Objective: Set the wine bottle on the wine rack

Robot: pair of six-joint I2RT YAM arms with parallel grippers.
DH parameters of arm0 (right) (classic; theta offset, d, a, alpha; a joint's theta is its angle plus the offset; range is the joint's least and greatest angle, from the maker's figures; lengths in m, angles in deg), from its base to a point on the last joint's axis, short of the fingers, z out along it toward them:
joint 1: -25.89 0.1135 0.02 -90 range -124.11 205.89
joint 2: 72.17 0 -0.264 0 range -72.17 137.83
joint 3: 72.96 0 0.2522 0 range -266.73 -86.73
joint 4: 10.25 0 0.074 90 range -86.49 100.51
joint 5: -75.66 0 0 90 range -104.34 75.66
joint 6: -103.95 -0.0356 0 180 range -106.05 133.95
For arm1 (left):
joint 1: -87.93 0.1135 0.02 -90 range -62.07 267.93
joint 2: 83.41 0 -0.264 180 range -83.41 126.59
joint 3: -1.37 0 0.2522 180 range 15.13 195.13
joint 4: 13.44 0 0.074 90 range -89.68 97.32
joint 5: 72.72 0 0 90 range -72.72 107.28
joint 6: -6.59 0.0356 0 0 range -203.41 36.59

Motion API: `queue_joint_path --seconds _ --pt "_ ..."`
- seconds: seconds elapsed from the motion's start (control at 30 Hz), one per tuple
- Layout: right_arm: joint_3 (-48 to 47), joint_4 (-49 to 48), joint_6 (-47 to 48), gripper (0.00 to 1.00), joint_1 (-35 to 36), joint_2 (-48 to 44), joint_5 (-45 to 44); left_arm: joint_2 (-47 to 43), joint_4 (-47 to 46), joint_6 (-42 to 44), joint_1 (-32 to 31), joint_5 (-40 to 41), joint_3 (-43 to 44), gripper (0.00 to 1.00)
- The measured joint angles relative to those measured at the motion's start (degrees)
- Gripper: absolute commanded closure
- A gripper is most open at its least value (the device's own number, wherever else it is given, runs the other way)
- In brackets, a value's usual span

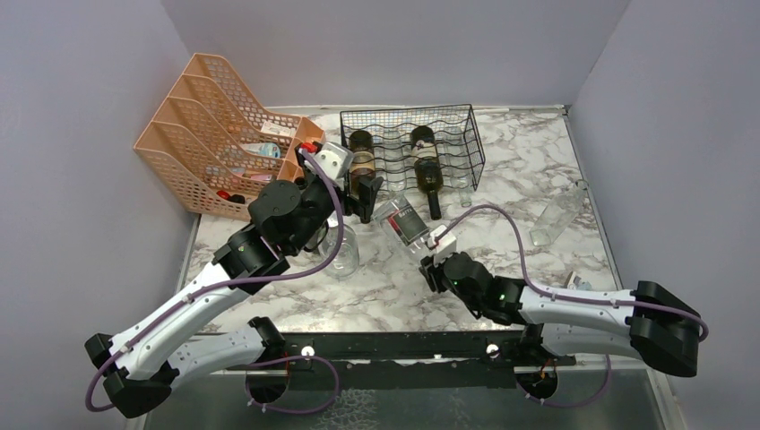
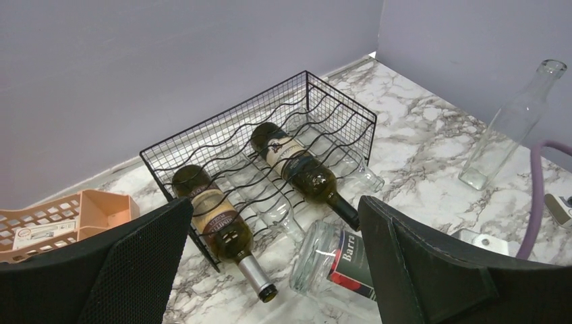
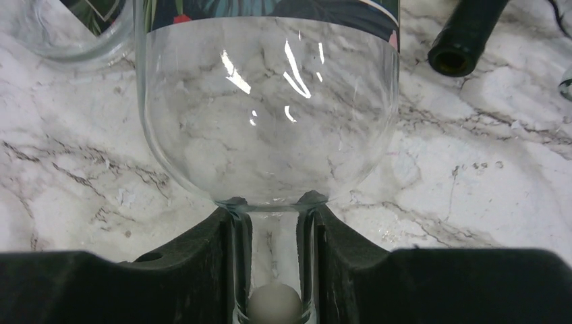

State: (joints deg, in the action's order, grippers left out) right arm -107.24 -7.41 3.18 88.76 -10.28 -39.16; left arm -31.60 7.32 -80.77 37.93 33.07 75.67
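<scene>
The black wire wine rack (image 1: 445,130) stands at the back of the table and also shows in the left wrist view (image 2: 222,138). Two dark wine bottles (image 1: 361,154) (image 1: 427,170) lie in it, necks toward me. A clear wine bottle with a dark label (image 1: 405,220) lies in front of the rack, base toward it. My right gripper (image 1: 436,253) is shut on its neck (image 3: 273,236); the bottle's shoulder (image 3: 270,115) fills that view. My left gripper (image 1: 363,193) hangs open and empty at the rack's front left corner, above the clear bottle's base (image 2: 330,260).
A peach mesh file organizer (image 1: 211,134) stands at the back left. A clear empty bottle (image 1: 556,217) is on the right. Clear glassware (image 1: 341,253) sits under my left arm. Clear bottles (image 2: 361,177) also lie in the rack. A dark bottle's mouth (image 3: 453,59) is close by.
</scene>
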Motion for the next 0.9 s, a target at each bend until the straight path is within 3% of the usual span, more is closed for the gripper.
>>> queue_joint_path --seconds 0.3,0.9 --pt "-4.3 -2.2 0.7 0.99 -0.2 -1.9 -4.5 -1.4 0.0 0.2 0.0 1.1 0.1 0.01" --pt "-41.0 -0.7 -5.0 0.99 -6.0 26.2 -6.3 -10.2 -4.4 1.9 0.0 9.2 0.7 0.01"
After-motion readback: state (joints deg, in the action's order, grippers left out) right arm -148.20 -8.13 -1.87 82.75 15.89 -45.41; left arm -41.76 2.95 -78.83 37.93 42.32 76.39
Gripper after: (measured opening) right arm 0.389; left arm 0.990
